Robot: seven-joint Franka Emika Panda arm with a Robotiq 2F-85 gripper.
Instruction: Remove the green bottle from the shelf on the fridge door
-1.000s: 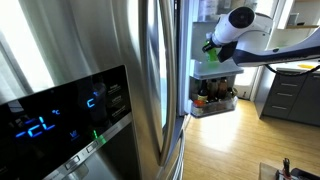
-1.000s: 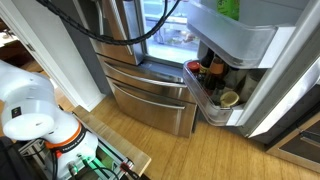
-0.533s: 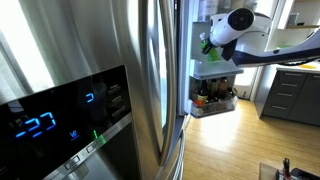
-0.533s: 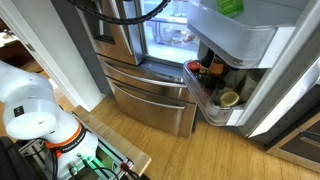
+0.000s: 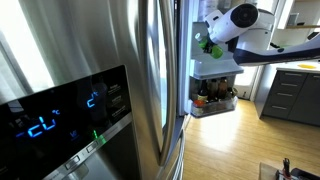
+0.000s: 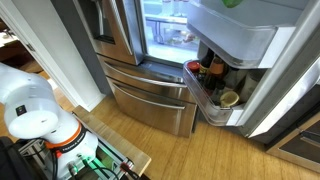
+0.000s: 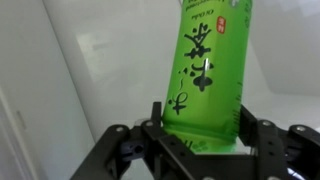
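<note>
In an exterior view my gripper point(image 5: 212, 36) is up beside the open fridge door point(image 5: 200, 62), closed around the green bottle point(image 5: 203, 41). The bottle shows as a small lime patch just above the white shelf point(image 5: 216, 68). Below the shelf, a lower bin point(image 5: 213, 108) holds dark bottles point(image 5: 212, 97). In the foreground the steel door point(image 5: 150, 80) carries a blue-lit display point(image 5: 45, 125); its glowing characters are too blurred for me to read in full.

In an exterior view from above, only a sliver of the green bottle point(image 6: 231, 3) shows at the top edge, over the shelf point(image 6: 235, 36). I cannot tell from here whether its base is clear of the ledge. The lower bin point(image 6: 205, 100) with its dark bottles point(image 6: 208, 68) sits underneath.

In the wrist view my gripper point(image 7: 200, 112) has its fingers point(image 7: 156, 112) pressed against both sides of the green bottle point(image 7: 206, 70), which leans to the right toward its top. Its label point(image 7: 204, 50) has black Japanese-style characters running down it and a small red mark near the top. I cannot make out any of the words. Behind it is the white lining of the fridge door point(image 7: 90, 60).
</note>
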